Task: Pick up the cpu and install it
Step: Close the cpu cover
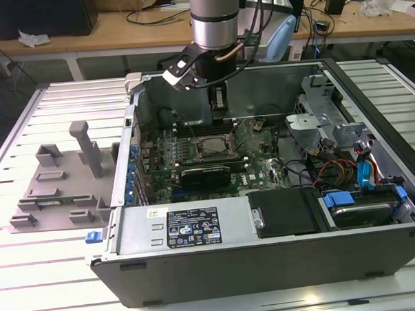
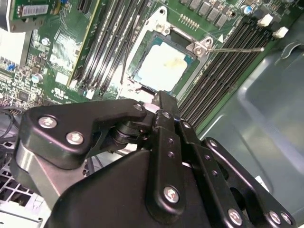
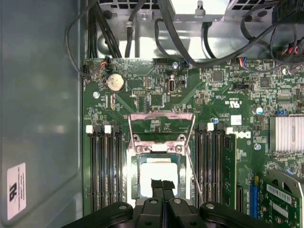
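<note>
The cpu (image 3: pixel 151 170) lies flat in its socket (image 3: pixel 134 176). The gripper (image 3: pixel 163 183) hangs directly over it. Its fingers are pressed together and hold nothing.

Even overhead room light is washing the slatted bench (image 1: pixel 33 273) in the exterior view, while the open computer case (image 1: pixel 267 263) is keeping its motherboard (image 1: pixel 251 136) in shade. In both wrist views the cpu (image 2: pixel 159 66) (image 3: pixel 156 168) is glaring near white, and the black claw (image 2: pixel 161 99) is picking up soft highlights in the foreground.
</note>
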Motion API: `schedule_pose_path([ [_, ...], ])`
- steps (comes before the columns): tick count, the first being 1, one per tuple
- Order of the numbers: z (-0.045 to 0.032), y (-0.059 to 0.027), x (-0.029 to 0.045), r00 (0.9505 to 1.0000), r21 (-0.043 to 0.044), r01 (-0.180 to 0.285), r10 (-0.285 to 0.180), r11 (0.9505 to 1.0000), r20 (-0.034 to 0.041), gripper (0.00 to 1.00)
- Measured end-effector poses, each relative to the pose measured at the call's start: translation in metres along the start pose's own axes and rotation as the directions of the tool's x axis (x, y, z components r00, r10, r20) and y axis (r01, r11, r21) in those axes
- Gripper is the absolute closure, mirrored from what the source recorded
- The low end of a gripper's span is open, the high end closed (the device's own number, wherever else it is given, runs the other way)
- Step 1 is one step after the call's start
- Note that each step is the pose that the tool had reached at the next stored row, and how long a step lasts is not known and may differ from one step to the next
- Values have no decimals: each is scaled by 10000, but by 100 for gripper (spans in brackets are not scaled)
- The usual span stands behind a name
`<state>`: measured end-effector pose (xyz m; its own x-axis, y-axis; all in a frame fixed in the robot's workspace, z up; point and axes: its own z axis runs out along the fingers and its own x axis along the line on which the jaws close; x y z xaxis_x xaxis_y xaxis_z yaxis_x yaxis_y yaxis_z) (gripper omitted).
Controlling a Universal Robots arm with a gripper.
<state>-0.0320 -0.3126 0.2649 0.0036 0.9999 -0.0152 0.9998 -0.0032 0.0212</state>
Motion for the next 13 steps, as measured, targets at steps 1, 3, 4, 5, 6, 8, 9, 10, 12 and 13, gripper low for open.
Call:
schedule_pose_path([
  [1, 1, 23, 0, 10000, 1, -2, 2, 10000, -1, 89],
  [3, 1, 57, 0, 10000, 0, -2, 2, 10000, 0, 89],
  [4, 2, 65, 0, 10000, 0, -1, 1, 10000, -1, 89],
  [5, 2, 74, 0, 10000, 0, -1, 1, 10000, 0, 89],
  [6, 2, 99, 0, 10000, 0, 0, 0, 10000, -1, 89],
  [8, 2, 119, 0, 10000, 0, -1, 1, 10000, 0, 89],
  [9, 3, 138, 1, 10000, 0, -1, 1, 10000, -1, 89],
  [10, 4, 164, 1, 10000, 0, -1, 1, 10000, -1, 89],
  [12, 4, 192, 1, 10000, 0, -1, 1, 10000, -2, 89],
  [13, 5, 223, 1, 10000, 0, 0, 0, 10000, -1, 89],
])
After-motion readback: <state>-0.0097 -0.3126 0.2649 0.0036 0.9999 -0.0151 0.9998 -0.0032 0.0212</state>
